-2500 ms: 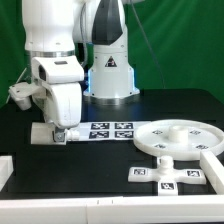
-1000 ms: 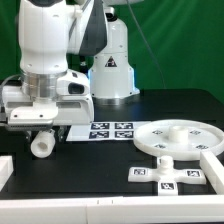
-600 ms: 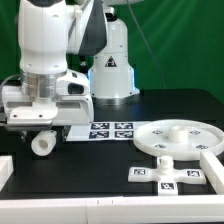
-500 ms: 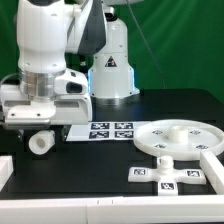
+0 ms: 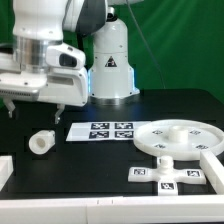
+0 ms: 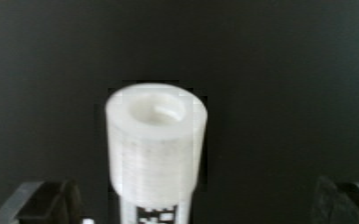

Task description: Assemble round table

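Observation:
The short white cylindrical leg (image 5: 41,143) lies on its side on the black table, toward the exterior view's left. My gripper (image 5: 33,108) hangs open a little above it, holding nothing. In the wrist view the leg (image 6: 158,135) lies lengthwise below the gripper (image 6: 197,203), its tag near the fingers, and the dark fingertips (image 6: 44,203) stand wide on either side, clear of it. The large rimmed round disc (image 5: 181,137) lies flat at the exterior view's right. The cross-shaped base (image 5: 168,176) lies in front of it.
The marker board (image 5: 110,130) lies between the leg and the disc. The robot's white base (image 5: 111,70) stands behind it. White rail pieces sit at the front left (image 5: 5,170) and front right (image 5: 208,160) corners.
The gripper has opened and let go of the leg, then moved a little away and turned. The leg stays lying on the table where it was set down.

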